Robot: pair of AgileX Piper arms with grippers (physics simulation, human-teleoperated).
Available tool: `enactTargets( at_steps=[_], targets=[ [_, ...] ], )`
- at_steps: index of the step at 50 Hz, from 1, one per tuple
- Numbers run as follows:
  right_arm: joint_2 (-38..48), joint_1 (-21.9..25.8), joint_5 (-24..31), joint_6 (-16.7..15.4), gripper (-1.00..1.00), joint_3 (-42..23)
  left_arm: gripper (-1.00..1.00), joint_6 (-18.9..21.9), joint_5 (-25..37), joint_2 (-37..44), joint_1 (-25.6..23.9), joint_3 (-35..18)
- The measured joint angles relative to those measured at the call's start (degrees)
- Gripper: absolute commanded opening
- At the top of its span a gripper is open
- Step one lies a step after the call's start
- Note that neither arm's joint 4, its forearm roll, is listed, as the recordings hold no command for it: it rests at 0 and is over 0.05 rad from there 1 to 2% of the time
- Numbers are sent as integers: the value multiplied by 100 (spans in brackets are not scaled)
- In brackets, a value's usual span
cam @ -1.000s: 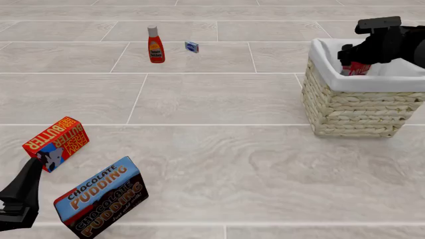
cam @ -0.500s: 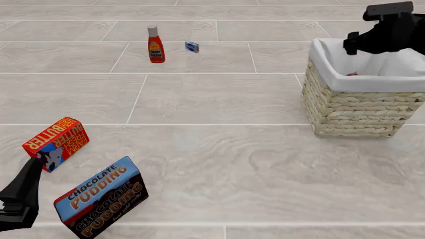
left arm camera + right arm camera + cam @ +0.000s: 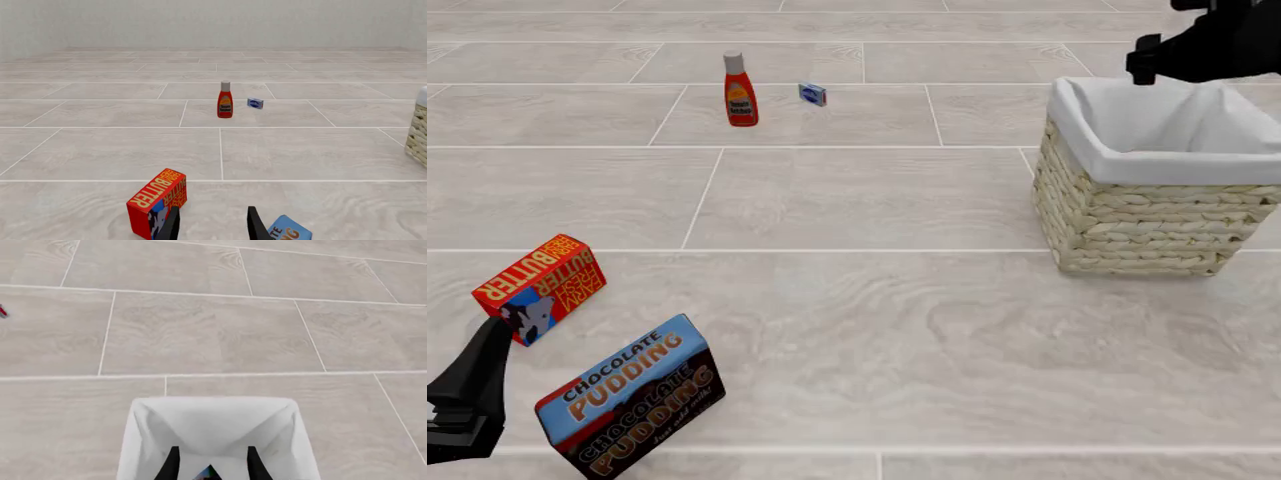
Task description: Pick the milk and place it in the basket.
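Observation:
The basket (image 3: 1134, 215) stands at the right, its white lining (image 3: 213, 425) open to the right wrist view. The milk is hidden from the front view. In the right wrist view only a small coloured bit of the milk (image 3: 209, 471) shows deep inside the basket, between my fingers. My right gripper (image 3: 1144, 58) is open and empty, above the basket's far rim; it also shows in its wrist view (image 3: 209, 451). My left gripper (image 3: 474, 375) is open and empty at the near left, next to the butter box; it also shows in its wrist view (image 3: 209, 212).
A red-orange butter box (image 3: 541, 288) and a chocolate pudding box (image 3: 627, 395) lie at the near left by my left gripper. A ketchup bottle (image 3: 741, 90) and a small blue box (image 3: 813, 94) stand at the far middle. The basket's edge (image 3: 420, 130) shows in the left wrist view.
My right gripper let go of the milk, which dropped out of the front view into the basket. The gripper has risen up and back from the basket. The left arm has not moved.

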Motion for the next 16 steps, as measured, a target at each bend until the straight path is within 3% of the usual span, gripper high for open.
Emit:
enactTargets(
  at_steps=[16],
  targets=[
    [-345,85,-191,-18,100,336,100,0,0,0,0,0]
  ],
)
